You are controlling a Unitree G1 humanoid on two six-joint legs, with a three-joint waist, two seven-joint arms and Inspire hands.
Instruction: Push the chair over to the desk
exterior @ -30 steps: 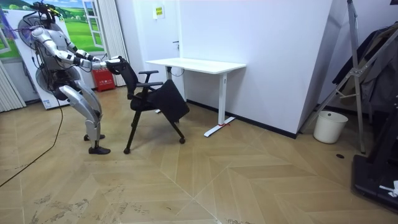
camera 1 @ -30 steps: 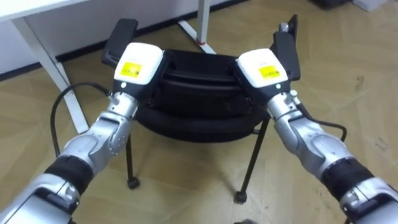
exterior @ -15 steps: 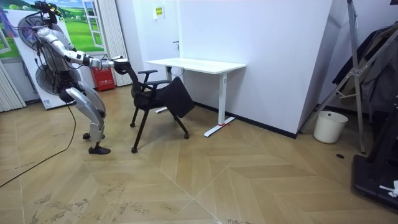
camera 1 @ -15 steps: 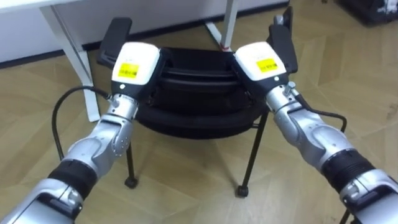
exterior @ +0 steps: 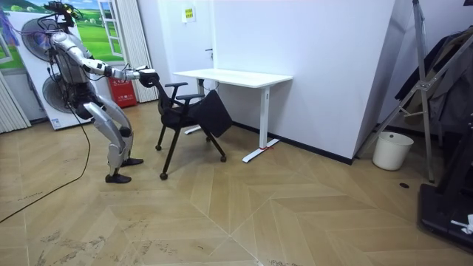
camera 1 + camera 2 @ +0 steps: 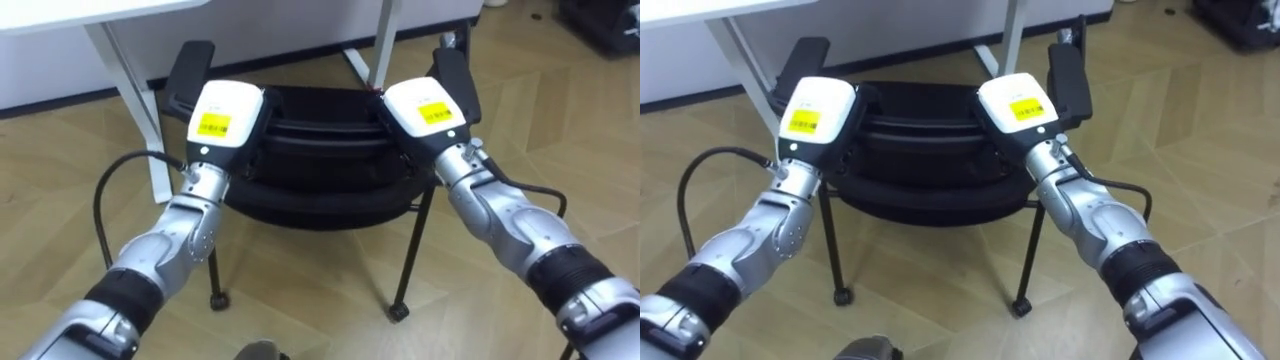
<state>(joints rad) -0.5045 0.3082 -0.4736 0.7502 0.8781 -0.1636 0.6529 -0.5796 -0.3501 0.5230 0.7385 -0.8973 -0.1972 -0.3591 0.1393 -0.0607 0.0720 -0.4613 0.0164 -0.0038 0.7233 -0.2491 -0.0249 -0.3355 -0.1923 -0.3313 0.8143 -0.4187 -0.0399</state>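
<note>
A black office chair (image 6: 320, 165) with armrests and thin castered legs stands right before me, its seat facing the white desk (image 6: 130, 90). My left hand (image 6: 226, 112) rests on the left end of the backrest's top edge and my right hand (image 6: 424, 106) on the right end. Both show their white backs with yellow labels; the fingers are hidden over the backrest. In the room view I stand at its left, leaning forward in mid-stride, arms stretched out to the chair (image 5: 188, 111), which is close to the desk (image 5: 236, 76).
The desk's white legs (image 6: 383, 45) stand just beyond the chair. The room view shows a red object (image 5: 122, 94) by the wall behind me, a white bin (image 5: 388, 150) and dark stands (image 5: 440, 96) far to its right, and open wooden floor between.
The chair has rolled toward the desk with both hands on its backrest. I have stepped forward after it, and the desk's legs have come closer in the eye view.
</note>
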